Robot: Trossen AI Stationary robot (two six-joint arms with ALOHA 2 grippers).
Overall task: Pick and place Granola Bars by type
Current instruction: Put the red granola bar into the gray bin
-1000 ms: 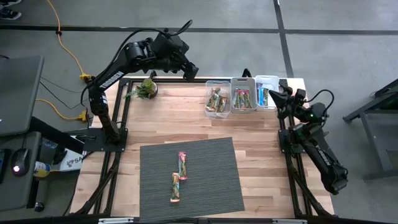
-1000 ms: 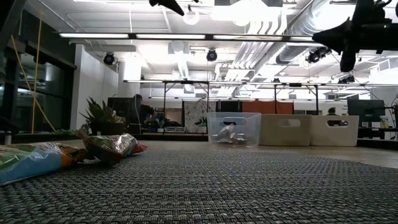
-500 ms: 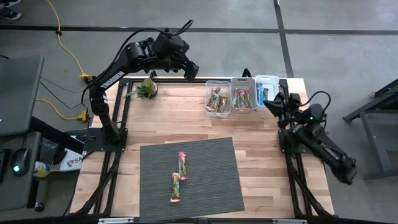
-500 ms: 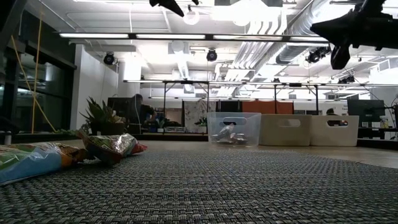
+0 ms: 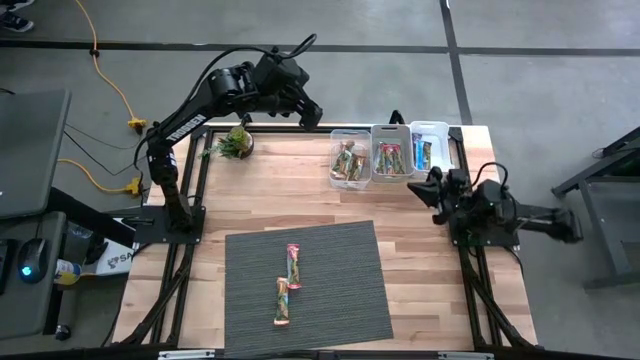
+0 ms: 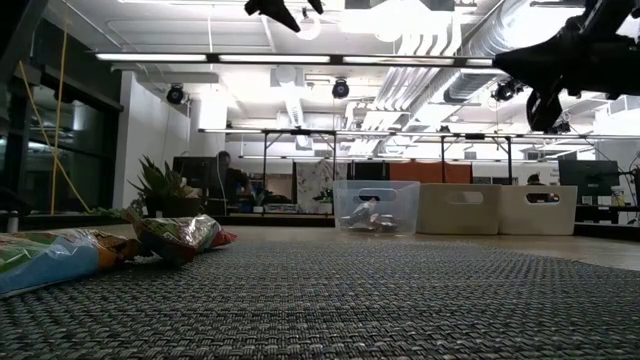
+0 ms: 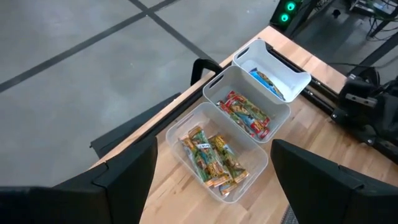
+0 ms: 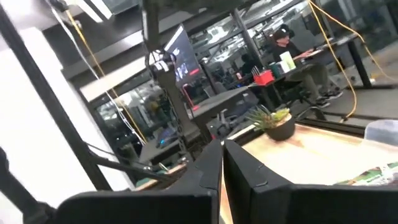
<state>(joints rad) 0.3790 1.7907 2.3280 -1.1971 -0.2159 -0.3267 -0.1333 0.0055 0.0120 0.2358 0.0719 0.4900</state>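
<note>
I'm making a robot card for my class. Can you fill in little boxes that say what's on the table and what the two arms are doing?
Mat: grey mat at the table's front
Bars left: two granola bars on the mat, end to end
Bins: three bins at the back, bars inside each
Plant: small potted plant, back left
Left gripper: raised near the bins, jaws open, empty
Right gripper: at the table's right edge, jaws shut, empty

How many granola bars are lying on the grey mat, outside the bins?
2. One granola bar lies near the middle of the grey mat. The second bar lies just below it, nearer the front edge, their ends almost meeting.
</note>
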